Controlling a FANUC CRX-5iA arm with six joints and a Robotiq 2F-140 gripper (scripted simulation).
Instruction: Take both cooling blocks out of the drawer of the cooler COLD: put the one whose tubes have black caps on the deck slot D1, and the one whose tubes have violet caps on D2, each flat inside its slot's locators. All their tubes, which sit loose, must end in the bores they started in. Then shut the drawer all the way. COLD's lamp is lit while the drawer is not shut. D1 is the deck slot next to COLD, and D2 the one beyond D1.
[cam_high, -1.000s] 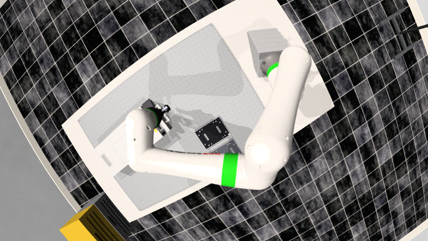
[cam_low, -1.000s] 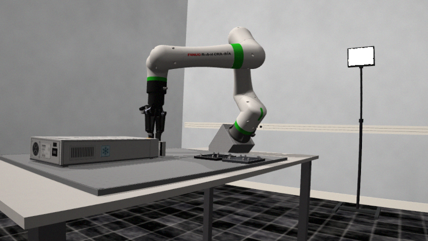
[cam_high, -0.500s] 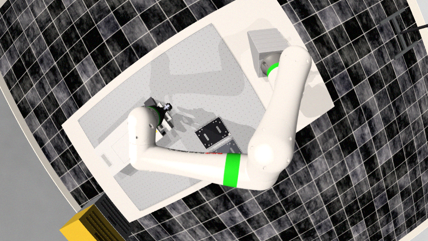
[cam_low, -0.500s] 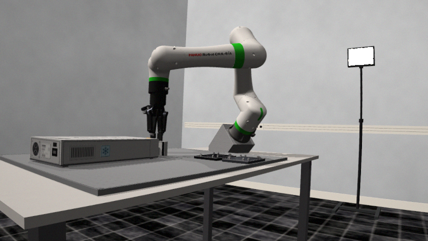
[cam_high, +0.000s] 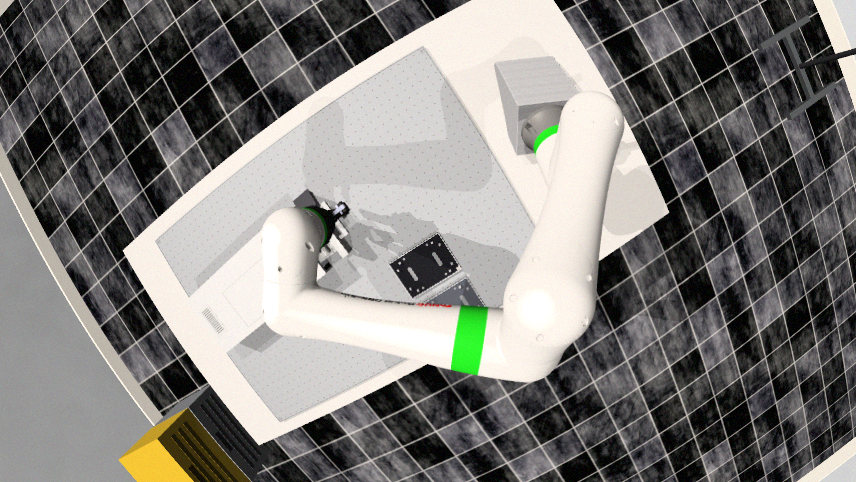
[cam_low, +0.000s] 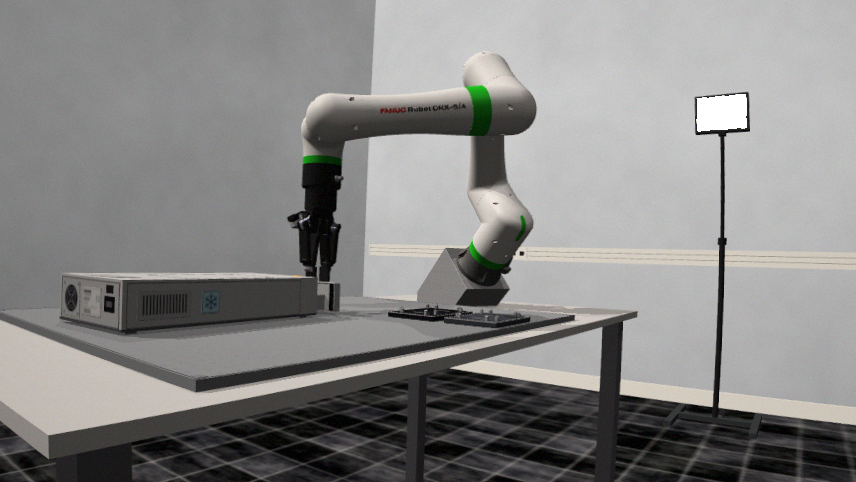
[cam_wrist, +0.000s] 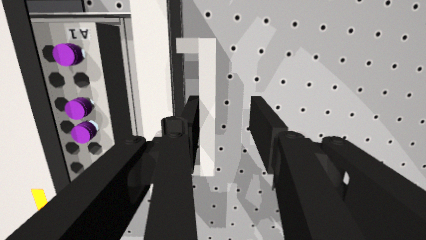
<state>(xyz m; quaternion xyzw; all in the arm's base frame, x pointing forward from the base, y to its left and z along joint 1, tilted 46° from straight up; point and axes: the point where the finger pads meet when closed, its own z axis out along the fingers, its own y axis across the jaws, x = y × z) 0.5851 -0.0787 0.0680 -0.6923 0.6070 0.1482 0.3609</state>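
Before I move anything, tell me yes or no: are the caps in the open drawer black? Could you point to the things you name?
No, the caps (cam_wrist: 78, 108) showing in the drawer (cam_wrist: 131, 75) are violet.

Forearm (cam_high: 383, 335) (cam_low: 407, 113) level — wrist (cam_high: 290, 251) (cam_low: 321, 179) upright beneath — pincer (cam_high: 338, 239) (cam_low: 318, 274) (cam_wrist: 225, 112) pointing down, partly open, fingers apart.

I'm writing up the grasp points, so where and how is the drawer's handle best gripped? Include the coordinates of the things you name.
I'd take the long upright bar of the handle (cam_low: 336, 296) (cam_wrist: 207, 112) near mid-length, from above, one finger on each side: it stands off the drawer front (cam_wrist: 152, 65), leaving a gap behind.
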